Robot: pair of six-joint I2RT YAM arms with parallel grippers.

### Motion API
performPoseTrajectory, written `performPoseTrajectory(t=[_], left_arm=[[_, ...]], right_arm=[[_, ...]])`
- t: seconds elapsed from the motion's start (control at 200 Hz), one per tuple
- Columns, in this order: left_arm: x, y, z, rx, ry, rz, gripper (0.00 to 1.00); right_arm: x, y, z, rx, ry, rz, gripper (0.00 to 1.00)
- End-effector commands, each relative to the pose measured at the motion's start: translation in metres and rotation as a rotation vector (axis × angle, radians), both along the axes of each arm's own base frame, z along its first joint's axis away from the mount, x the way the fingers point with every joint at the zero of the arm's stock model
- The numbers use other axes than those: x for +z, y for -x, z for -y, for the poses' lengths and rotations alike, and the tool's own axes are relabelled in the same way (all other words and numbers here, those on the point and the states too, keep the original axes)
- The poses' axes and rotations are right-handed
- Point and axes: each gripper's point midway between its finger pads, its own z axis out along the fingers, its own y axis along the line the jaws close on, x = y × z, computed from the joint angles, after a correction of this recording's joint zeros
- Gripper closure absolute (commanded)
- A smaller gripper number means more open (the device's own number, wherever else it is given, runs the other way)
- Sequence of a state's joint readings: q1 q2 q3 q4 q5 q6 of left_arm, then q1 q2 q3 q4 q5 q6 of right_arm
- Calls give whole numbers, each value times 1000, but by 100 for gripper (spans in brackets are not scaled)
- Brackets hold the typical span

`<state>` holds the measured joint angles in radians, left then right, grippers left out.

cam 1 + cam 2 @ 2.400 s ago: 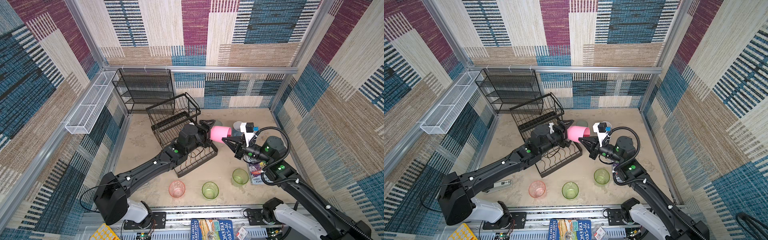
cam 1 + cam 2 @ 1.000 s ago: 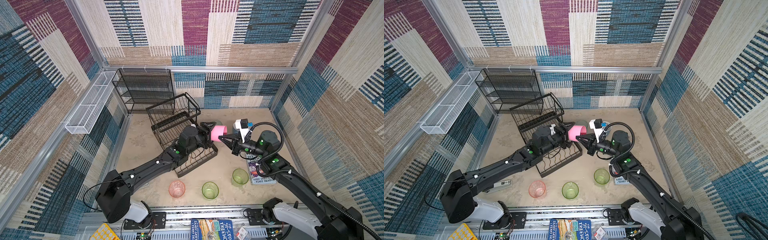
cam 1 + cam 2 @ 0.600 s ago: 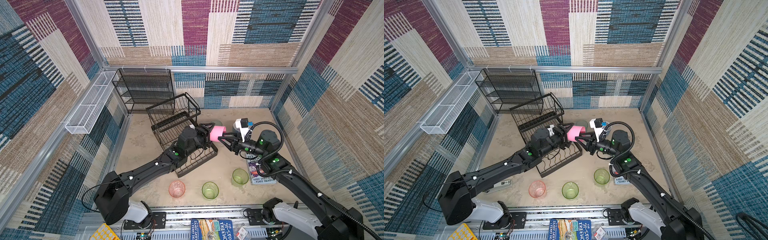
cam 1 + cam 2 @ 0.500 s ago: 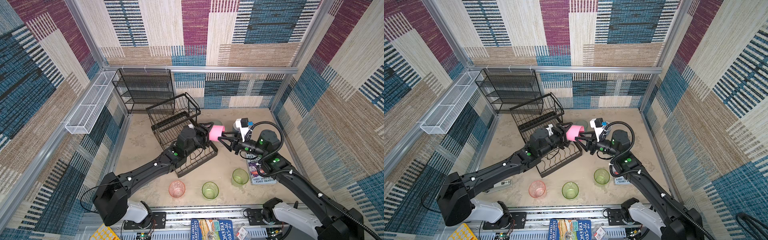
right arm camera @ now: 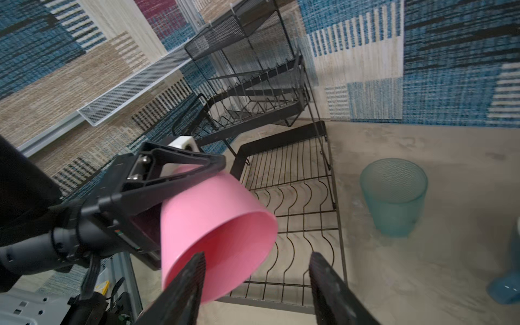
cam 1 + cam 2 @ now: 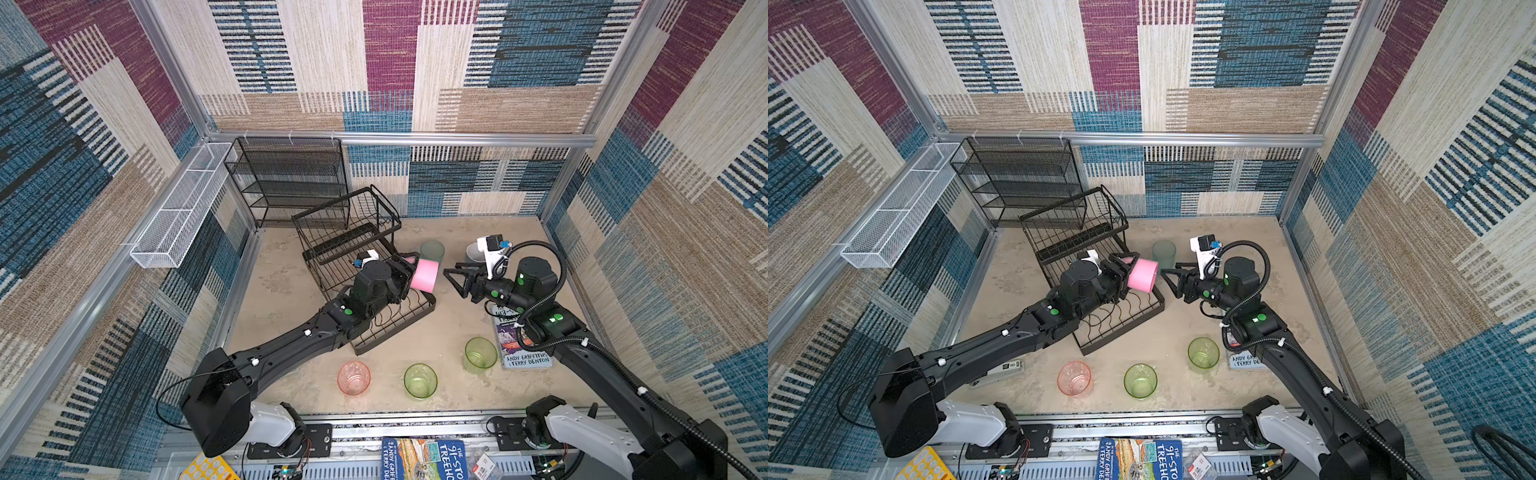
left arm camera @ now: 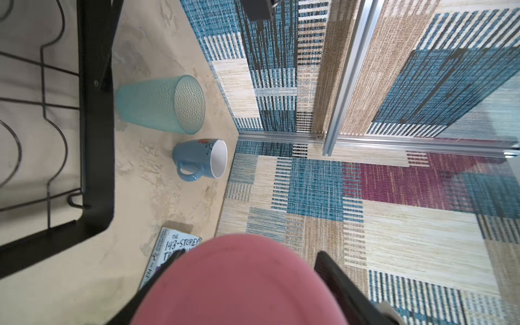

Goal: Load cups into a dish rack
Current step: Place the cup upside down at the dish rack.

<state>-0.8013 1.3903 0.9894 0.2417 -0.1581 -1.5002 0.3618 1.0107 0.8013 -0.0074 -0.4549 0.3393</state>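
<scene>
Left pincer, arm outstretched, grasps the pink cup sideways over the dish rack; right pincer faces its mouth, released.

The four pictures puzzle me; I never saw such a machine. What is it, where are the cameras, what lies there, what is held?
It is a robot with two black arms, left and right, each ending in jaws. Two pictures look down from above; two come from cameras on the wrists. On the table stand a dish rack, a grey-teal tumbler, a blue mug, two green cups and a clear pink cup; a book lies flat. The left jaws grip the solid pink cup at the rack's edge. The right jaws stand open, empty.
</scene>
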Motion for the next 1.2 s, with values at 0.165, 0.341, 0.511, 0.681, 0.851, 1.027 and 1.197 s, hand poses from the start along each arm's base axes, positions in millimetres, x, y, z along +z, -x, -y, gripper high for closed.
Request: performPoseTrajectory(t=[0.165, 0.341, 0.511, 0.681, 0.851, 1.027, 1.197], left_arm=[[-20, -9, -30, 40, -442, 202, 41], [-25, -14, -38, 31, -734, 332, 41], [-36, -19, -44, 34, -959, 397, 41], [-44, -19, -46, 55, -1115, 450, 41], [-55, -22, -50, 89, -1276, 505, 41], [-66, -29, -52, 126, -1370, 536, 41], [-82, -38, -50, 144, -1438, 533, 41]], right_arm=[[-2, -20, 30, -158, 15, -26, 38], [0, -22, 35, -176, 17, -2, 38], [6, -22, 36, -183, 19, 32, 37], [13, -20, 37, -177, 24, 93, 37], [17, -12, 38, -168, 25, 184, 37], [20, -4, 43, -184, 14, 230, 36], [17, 4, 43, -170, -10, 250, 36]])
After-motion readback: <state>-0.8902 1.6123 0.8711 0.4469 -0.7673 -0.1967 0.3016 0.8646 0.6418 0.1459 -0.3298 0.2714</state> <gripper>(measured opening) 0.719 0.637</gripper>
